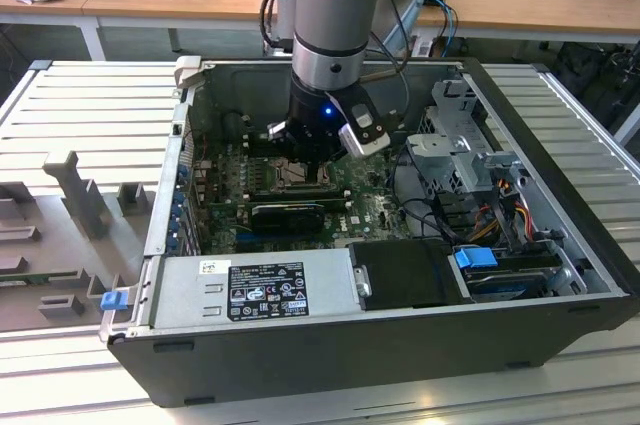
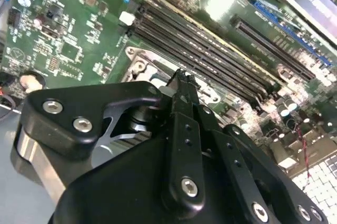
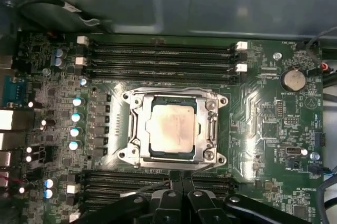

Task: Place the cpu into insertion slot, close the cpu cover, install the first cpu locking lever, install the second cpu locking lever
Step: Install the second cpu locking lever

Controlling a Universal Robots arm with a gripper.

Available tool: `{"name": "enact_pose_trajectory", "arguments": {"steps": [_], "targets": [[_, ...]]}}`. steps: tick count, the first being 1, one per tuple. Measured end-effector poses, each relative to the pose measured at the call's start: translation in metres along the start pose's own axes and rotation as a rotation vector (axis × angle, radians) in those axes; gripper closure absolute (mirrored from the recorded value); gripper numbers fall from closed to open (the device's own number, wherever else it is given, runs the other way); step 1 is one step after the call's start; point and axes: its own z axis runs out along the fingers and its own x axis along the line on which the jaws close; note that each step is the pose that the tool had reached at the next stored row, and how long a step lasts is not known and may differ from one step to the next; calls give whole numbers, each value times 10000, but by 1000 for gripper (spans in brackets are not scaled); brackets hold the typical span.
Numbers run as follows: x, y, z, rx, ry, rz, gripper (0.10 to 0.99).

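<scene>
The cpu (image 3: 171, 132), with a dull silvery top, lies flat in the insertion slot (image 3: 138, 156) on the green board. The cpu cover (image 3: 211, 129) lies down flat around it as a grey metal frame. Thin wire levers run along the frame's edges; I cannot tell whether they are latched. My gripper (image 3: 176, 176) is shut with nothing between its black fingers, and its tip hangs just off one edge of the socket frame. In the second wrist view the gripper (image 2: 181, 75) points at the middle of the frame's edge. In the exterior view the gripper (image 1: 300, 165) hangs low inside the open computer case, over the socket.
Long black memory slots (image 3: 158, 52) flank the socket on two sides. A coin battery (image 3: 293, 80) sits nearby. Inside the case are a grey power supply (image 1: 255, 290), a metal drive cage (image 1: 460, 145), loose cables (image 1: 500, 195) and a black card (image 1: 290, 213). A grey fixture (image 1: 70, 205) lies at the exterior view's left.
</scene>
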Motion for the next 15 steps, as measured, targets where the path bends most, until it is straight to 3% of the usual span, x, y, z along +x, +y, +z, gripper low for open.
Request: {"name": "enact_pose_trajectory", "arguments": {"steps": [4, 12, 15], "targets": [[157, 3, 34, 3, 2, 1, 980], [216, -8, 191, -38, 14, -155, 980], [252, -24, 217, -190, 15, -233, 980]]}}
